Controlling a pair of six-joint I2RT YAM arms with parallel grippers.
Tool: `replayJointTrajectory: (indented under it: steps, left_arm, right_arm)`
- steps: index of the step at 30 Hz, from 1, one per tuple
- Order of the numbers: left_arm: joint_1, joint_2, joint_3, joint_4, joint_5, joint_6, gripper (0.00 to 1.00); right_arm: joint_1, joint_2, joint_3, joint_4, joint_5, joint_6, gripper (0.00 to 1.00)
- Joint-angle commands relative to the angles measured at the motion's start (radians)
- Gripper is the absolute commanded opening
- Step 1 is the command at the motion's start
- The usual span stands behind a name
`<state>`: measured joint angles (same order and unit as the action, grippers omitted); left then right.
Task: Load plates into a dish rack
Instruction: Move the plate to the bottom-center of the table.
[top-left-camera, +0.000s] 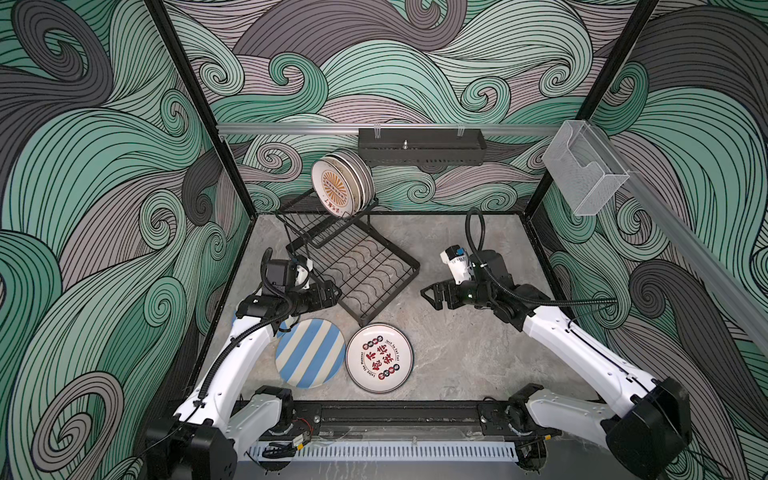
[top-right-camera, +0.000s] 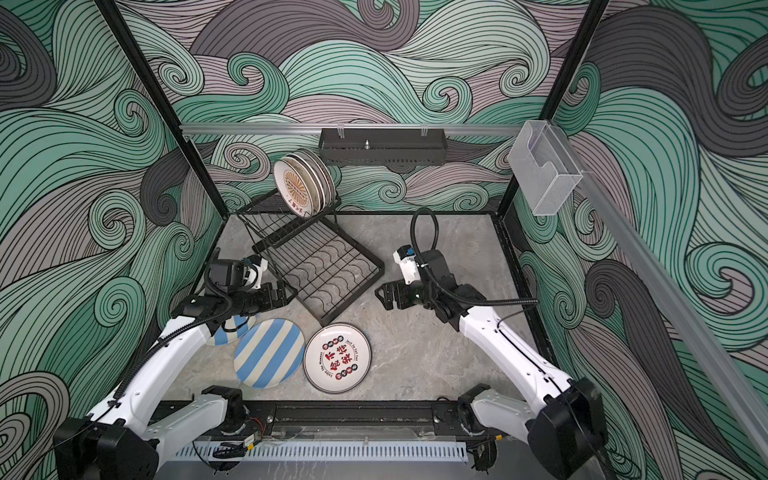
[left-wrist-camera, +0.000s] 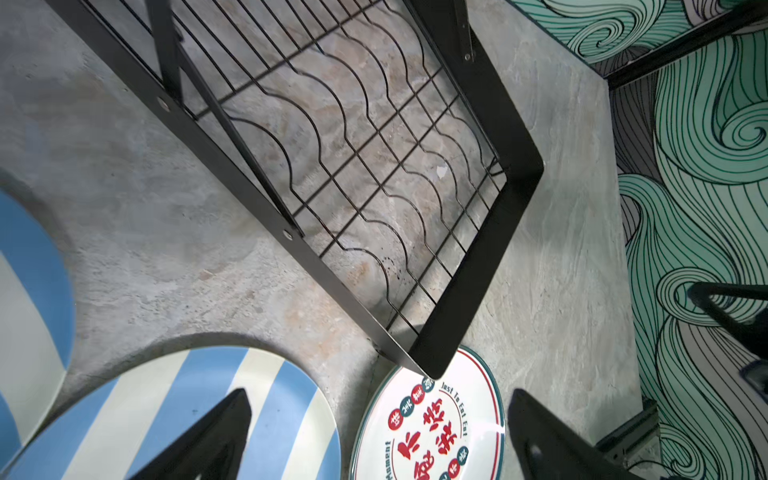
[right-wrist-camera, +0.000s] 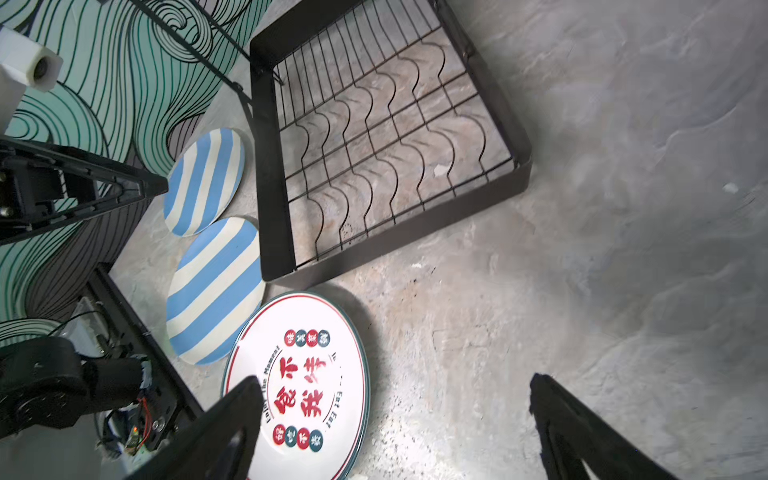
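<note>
Left gripper (left-wrist-camera: 378, 395) and right gripper (right-wrist-camera: 395, 379) both gape empty, seemingly between loads; next up, a rim pinch on the lettered plate (top-left-camera: 379, 358) for the rack (left-wrist-camera: 482, 266).

The dish rack (top-left-camera: 361, 270) is formed of matt black metal wire; the plates (top-left-camera: 379, 357) are glossily glazed; the desk (top-left-camera: 457, 353) is finished matt and stone-like.
</note>
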<state>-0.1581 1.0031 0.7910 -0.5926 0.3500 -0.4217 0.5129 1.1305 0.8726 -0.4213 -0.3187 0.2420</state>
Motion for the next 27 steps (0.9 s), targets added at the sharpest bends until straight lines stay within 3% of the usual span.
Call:
replayJointTrajectory:
  steps: [1, 10, 17, 27]
  left_arm:
    - [-0.029, -0.040, -0.047, -0.050, -0.041, -0.065, 0.98]
    - [-0.088, -0.066, -0.186, 0.010, 0.005, -0.163, 0.98]
    - [-0.149, -0.076, -0.256, 0.019, 0.039, -0.195, 0.99]
    - [-0.237, -0.036, -0.310, 0.121, 0.033, -0.261, 0.99]
  right_arm:
    - [0.001, -0.058, -0.071, 0.026, -0.086, 0.071, 1.00]
    - [0.002, -0.068, -0.249, 0.107, -0.169, 0.191, 0.99]
    - [0.008, -0.011, -0.321, 0.137, -0.259, 0.224, 0.84]
    - [0.054, 0.096, -0.385, 0.220, -0.299, 0.269, 0.72]
